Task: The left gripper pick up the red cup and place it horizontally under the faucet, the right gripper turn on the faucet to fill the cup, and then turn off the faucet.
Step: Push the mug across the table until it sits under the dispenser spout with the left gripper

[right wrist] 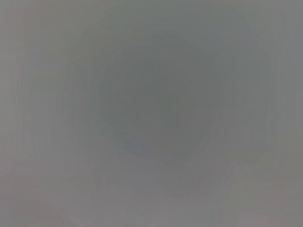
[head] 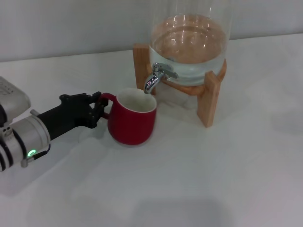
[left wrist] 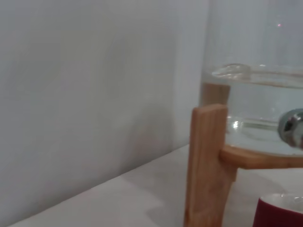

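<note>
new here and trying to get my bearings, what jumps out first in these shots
The red cup stands upright on the white table, its rim just below the faucet. The left pincer is at its handle, from the robot's left. Behind stands a glass jar of water on a wooden stand.

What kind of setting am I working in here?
Likely a lab test bench, not a kitchen: plain white table, bare grey wall, one glass water dispenser on a wooden stand, one red cup.
</note>
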Controlling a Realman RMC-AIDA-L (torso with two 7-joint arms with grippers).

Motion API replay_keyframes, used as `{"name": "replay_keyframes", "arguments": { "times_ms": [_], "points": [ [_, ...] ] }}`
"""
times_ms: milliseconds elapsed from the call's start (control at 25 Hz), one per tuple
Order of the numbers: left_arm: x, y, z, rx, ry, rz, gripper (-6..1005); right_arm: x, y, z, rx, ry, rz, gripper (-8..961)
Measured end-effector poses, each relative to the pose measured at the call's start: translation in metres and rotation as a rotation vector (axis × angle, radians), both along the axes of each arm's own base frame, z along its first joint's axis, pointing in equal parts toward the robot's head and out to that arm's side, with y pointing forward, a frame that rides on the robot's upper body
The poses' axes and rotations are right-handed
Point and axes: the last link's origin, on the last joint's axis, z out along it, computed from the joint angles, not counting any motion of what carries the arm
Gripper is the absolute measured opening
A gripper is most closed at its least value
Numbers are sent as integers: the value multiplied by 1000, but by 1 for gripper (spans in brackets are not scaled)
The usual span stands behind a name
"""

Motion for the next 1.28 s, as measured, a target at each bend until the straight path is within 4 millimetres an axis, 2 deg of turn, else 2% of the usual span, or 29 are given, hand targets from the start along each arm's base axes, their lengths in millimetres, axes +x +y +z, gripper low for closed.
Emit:
{"name": "replay_keyframes", "arguments": {
  "times_ms": [360, 1280],
  "points": [
    [11, 5, -3, -6, 2, -27, 180, 1, -1, -1, 0, 2, -2, 722],
    [13, 5, -8, -32, 39, -22, 166, 3, -4, -2, -1, 4, -9, 722]
  ]
}}
